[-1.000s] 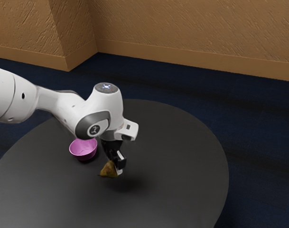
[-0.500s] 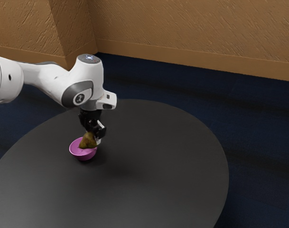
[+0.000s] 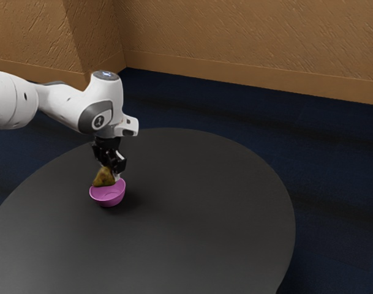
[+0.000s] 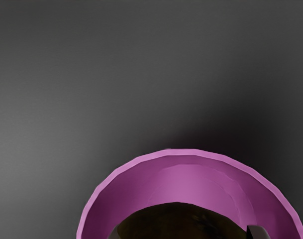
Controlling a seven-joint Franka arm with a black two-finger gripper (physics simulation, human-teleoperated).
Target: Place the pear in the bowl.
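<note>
As end effector grips pear from both sides, pear hangs between fingertips, over pink bowl.

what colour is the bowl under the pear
Pink-purple all over its visible surface; the wrist view shows the bowl best.

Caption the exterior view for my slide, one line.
A black two-finger gripper holds a mottled brown pear over a round magenta bowl on a dark round table.

Brown textured walls above dark blue floor.
</note>
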